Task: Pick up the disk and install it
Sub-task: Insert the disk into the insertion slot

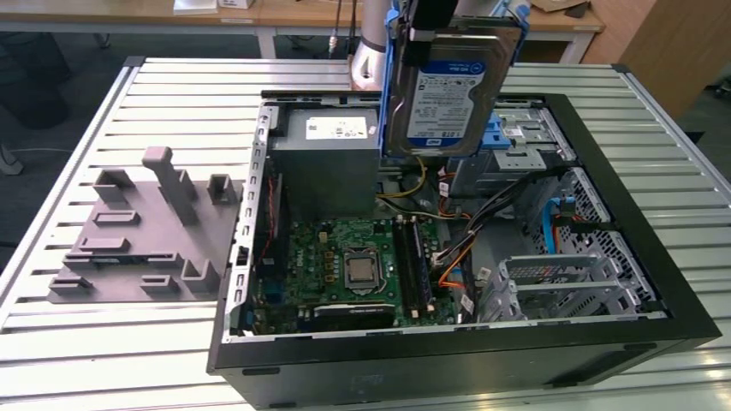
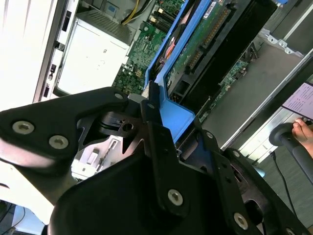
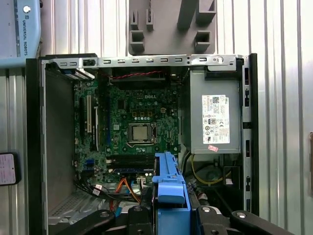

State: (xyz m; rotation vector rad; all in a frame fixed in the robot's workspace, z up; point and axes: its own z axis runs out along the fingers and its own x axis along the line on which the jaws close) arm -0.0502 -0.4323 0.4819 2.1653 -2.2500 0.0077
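Note:
The disk [image 1: 440, 86] hangs upright above the back of the open computer case [image 1: 639, 257]. It is a silver drive with a white-and-blue label, framed by a blue bracket. My gripper [image 1: 448, 15] is shut on the disk's upper end, by the bracket. In both wrist views, the blue bracket [image 3: 168, 188] [image 2: 171, 105] sits clamped between my black fingers [image 3: 136, 218] [image 2: 156, 147]. The drive's green circuit board [image 2: 205, 34] faces the second wrist view. The disk hangs above the case's interior, touching nothing inside it.
Inside the case are a grey power supply box [image 1: 331, 158], the motherboard [image 1: 354, 257], loose cables [image 1: 457, 257] and a silver cage with a blue latch [image 1: 514, 141]. A grey fixture [image 1: 149, 231] stands on the slatted table [image 1: 68, 342]. A person's hand [image 2: 302, 131] grips a handle.

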